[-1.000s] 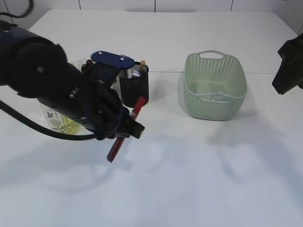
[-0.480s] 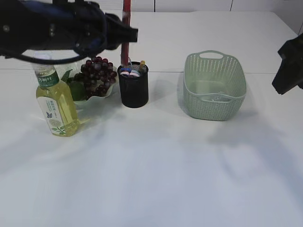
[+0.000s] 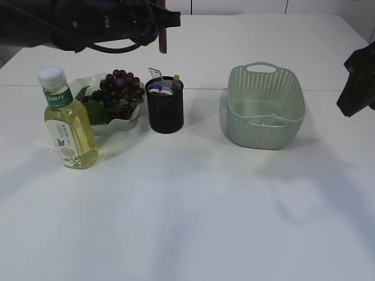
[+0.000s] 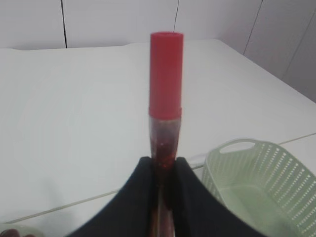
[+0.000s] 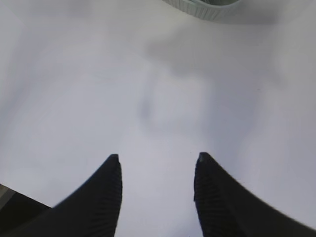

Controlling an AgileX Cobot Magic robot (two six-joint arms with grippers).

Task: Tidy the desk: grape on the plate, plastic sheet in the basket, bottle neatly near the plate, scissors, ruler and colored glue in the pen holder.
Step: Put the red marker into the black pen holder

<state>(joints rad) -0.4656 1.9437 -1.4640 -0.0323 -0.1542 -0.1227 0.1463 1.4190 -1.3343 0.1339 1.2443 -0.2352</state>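
Gripping a red glue tube (image 4: 166, 98), the left gripper (image 4: 164, 182) has its two dark fingers pinched against the tube's lower, glittery body, with the red cap pointing up. In the exterior view the left arm stretches across the far left of the scene, high above the table, and the tube's lower end (image 3: 163, 40) hangs down from it, well above the pen holder (image 3: 164, 111). The black pen holder stands on the white table (image 3: 193, 216), just right of the plate (image 3: 130, 119), and already contains several items: round coloured caps and a pale strip sticking up that may be the ruler, though it is too small to be certain. Dark grapes (image 3: 121, 92) are piled on the plate, beside something green. A bottle (image 3: 68, 126) of yellow liquid with a white cap stands upright on the near left of the plate, touching or nearly touching its rim. Right of the pen holder sits the pale green basket (image 3: 266, 108); its inside cannot be made out clearly. The right gripper (image 5: 156, 170) hovers over bare table with its jaws spread apart and nothing between them; its arm shows at the far right edge.
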